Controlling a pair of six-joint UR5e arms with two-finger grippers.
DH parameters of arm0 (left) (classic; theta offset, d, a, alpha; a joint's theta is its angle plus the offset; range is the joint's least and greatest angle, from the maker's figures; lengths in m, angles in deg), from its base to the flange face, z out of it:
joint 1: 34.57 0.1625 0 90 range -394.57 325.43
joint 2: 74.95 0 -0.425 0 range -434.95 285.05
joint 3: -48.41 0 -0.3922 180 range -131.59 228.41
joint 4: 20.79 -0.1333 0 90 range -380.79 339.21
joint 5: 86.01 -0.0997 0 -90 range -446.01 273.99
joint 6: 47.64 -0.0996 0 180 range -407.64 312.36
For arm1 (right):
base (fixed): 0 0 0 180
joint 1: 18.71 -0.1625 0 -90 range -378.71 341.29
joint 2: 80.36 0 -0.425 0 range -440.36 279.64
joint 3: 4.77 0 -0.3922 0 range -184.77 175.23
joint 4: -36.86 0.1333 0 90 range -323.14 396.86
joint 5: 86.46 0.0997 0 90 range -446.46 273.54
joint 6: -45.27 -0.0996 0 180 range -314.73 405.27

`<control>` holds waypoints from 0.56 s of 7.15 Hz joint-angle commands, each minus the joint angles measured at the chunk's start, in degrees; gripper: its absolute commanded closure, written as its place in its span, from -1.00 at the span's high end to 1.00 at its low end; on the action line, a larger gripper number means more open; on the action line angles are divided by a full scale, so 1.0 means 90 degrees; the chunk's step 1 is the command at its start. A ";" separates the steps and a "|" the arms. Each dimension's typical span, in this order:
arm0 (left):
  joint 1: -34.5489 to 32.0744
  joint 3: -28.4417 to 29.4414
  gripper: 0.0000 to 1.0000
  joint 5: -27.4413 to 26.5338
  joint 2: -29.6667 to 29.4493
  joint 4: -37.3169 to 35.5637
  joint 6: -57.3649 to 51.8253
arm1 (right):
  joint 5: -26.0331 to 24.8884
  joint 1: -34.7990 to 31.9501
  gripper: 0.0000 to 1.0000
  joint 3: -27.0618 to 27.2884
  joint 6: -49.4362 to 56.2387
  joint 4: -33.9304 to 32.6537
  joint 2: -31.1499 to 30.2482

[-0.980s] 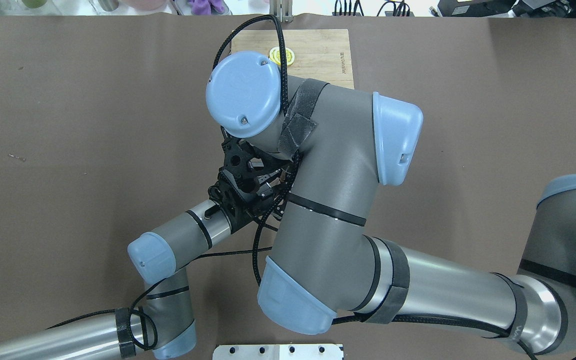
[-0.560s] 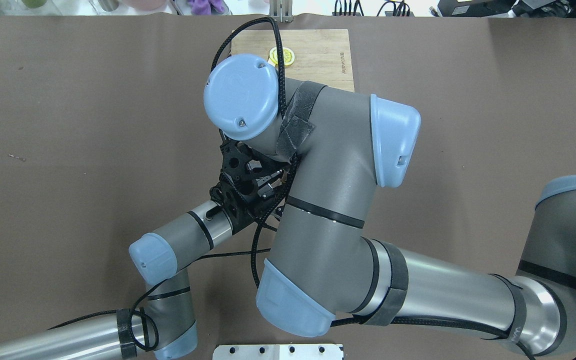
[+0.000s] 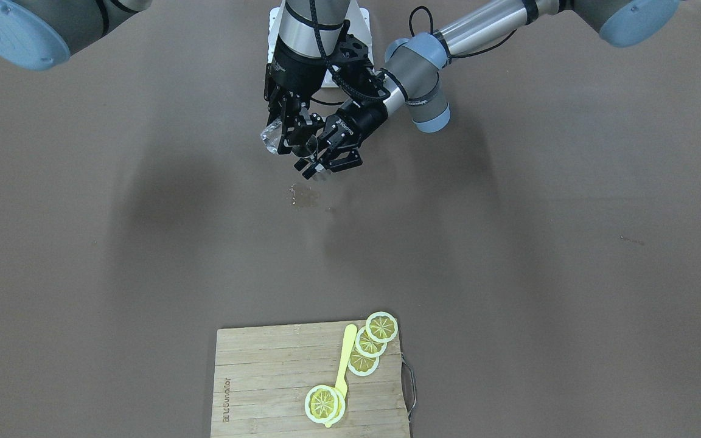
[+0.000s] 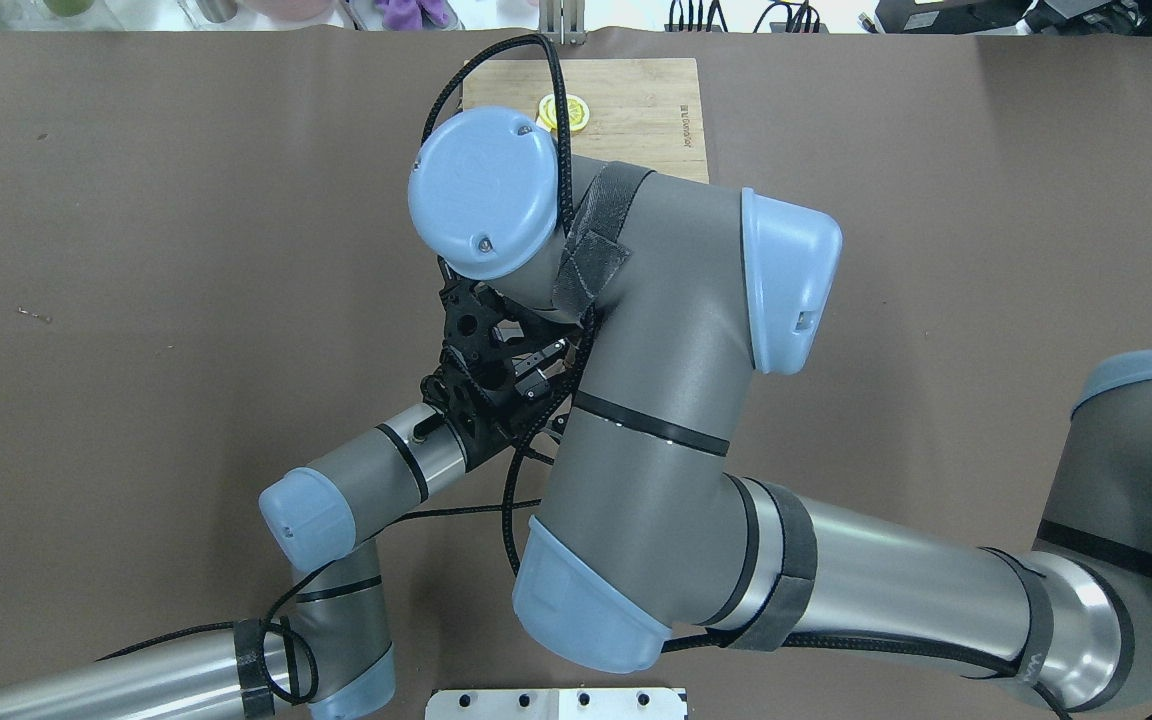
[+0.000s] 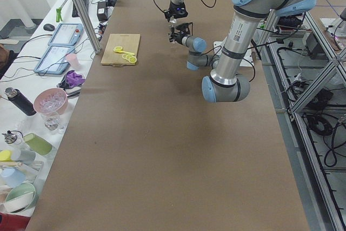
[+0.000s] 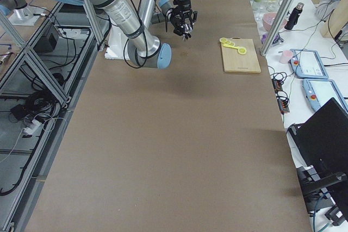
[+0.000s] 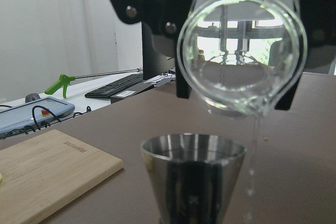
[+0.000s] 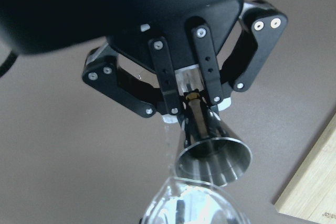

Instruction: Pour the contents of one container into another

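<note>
Right gripper (image 7: 240, 72) clamped on a clear glass beaker (image 7: 241, 45), tipped above a steel jigger (image 8: 212, 153) that the left gripper (image 8: 191, 97) clamps by its waist. Drops fall past the jigger's rim. A small puddle (image 3: 305, 196) lies on the brown counter (image 3: 509, 243). Overhead, both arms have barely shifted in the last second.

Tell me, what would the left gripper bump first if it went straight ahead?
Likely the tilted glass beaker the right gripper holds, just past its own metal jigger, though depth is unclear.
</note>
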 commanded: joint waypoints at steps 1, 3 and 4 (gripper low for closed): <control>0.0001 0.0000 -1.00 0.0000 0.0000 0.0000 0.0000 | 0.0030 -0.0055 -1.00 0.0004 -0.0007 0.0063 -0.0032; 0.0001 0.0010 -1.00 0.0000 0.0000 -0.0010 0.0000 | 0.0351 -0.0376 -1.00 0.0063 -0.0007 0.0209 -0.0080; 0.0001 0.0010 -1.00 0.0000 0.0000 0.0000 0.0000 | 0.0575 -0.0552 -1.00 0.0063 -0.0007 0.0413 -0.0168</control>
